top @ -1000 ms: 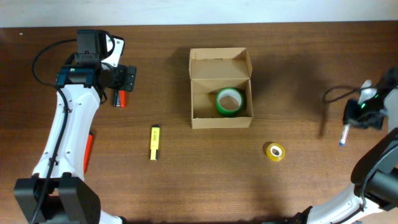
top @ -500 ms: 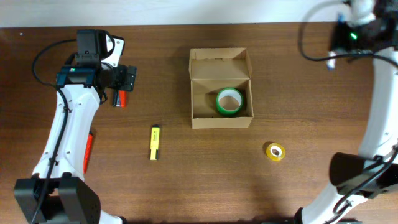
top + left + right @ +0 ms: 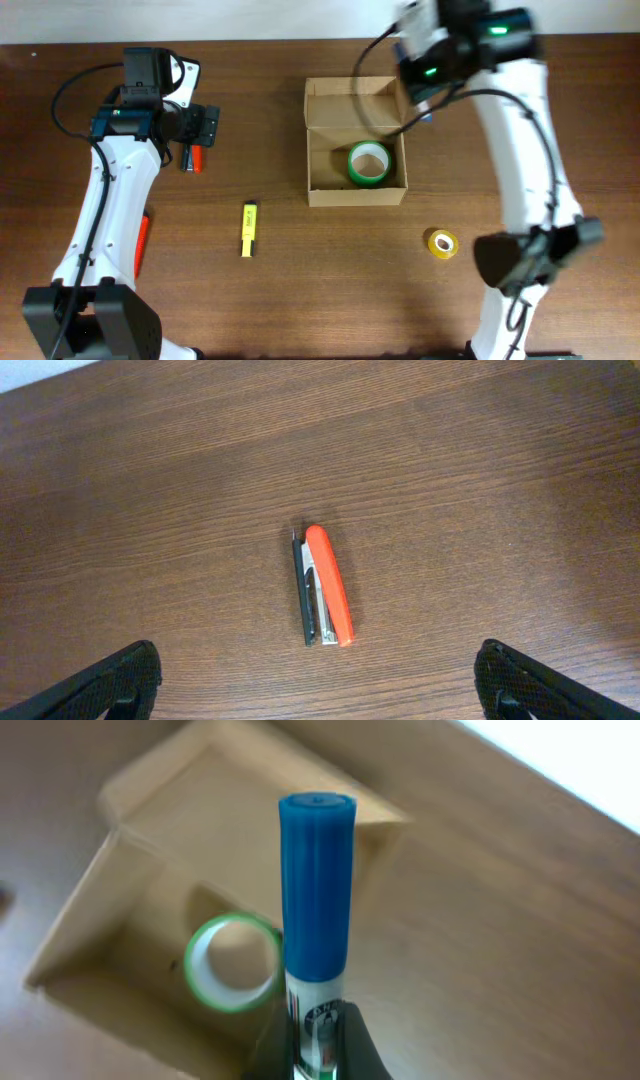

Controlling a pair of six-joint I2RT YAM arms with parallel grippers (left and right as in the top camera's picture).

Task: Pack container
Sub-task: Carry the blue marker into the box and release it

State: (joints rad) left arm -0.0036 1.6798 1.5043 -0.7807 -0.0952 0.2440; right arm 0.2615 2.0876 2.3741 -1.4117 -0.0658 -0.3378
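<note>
The container [image 3: 312, 150] is an open tan cardboard box at the middle of the table, its flap lid folded back. A green tape roll [image 3: 353, 163] lies inside it. My right gripper [image 3: 425, 78] hovers, blurred, over the box's back right corner. In the right wrist view this gripper [image 3: 318, 1050] is shut on a blue-capped marker [image 3: 317, 890], with the container [image 3: 140, 910] and the green roll [image 3: 197, 970] below. My left gripper [image 3: 320, 695] is wide open above a red stapler [image 3: 325, 600] at the far left.
A yellow tape roll [image 3: 442, 243] lies in front and to the right of the box. A yellow marker [image 3: 249, 229] lies in front and to its left. An orange object [image 3: 144, 238] shows beside the left arm. The stapler [image 3: 196, 158] sits just under the left gripper [image 3: 205, 128].
My right arm has swung from the table's far right edge round the back to the box's back right corner, carrying the marker. The left arm has stayed still.
</note>
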